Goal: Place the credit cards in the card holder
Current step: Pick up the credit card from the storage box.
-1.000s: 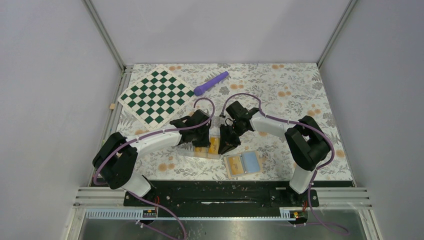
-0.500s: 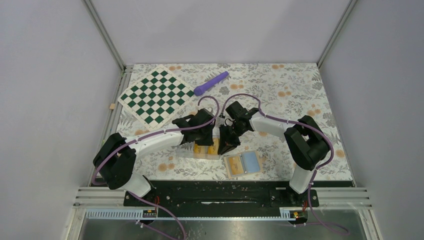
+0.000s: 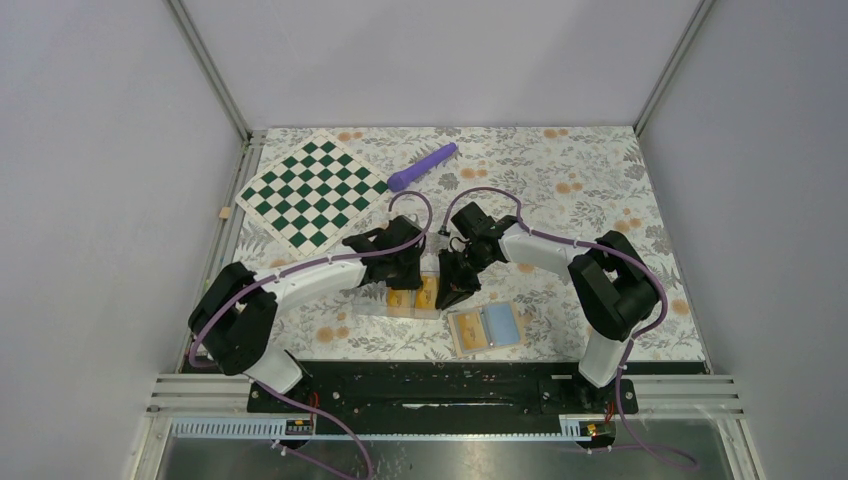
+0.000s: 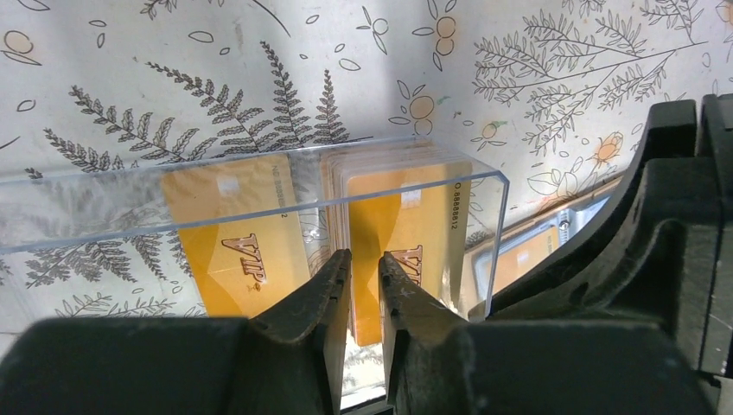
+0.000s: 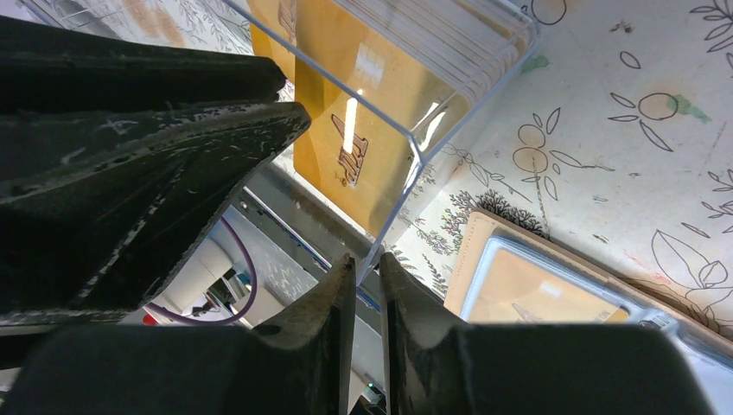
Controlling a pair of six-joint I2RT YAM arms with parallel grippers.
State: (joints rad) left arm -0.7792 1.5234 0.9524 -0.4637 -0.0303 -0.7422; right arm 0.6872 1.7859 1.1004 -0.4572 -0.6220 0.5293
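The credit cards stand on edge in two groups inside the clear case, which sits on the table just beyond the card holder. The holder lies open and flat near the front edge, with what looks like one orange card already under its left-hand window. Over the last second very little has moved. The left arm nudged its wrist a touch to the right and then came partly back, so the left gripper now sits over the case much as it did a second ago. The right arm, the case and the holder have not shifted at all. In the left wrist view its fingers are drawn together to a narrow slit with the top edge of a card from the right-hand group between them, so they appear to be closing on that card, though no card has risen out of the case. The right gripper has its fingers pressed close on the thin corner wall of the case, apparently pinning it down. The small back-and-forth reads as a grip adjustment rather than progress — the extraction seems about to start. The likely risk is dragging neighbouring cards up, or the case itself if the right hold slips.
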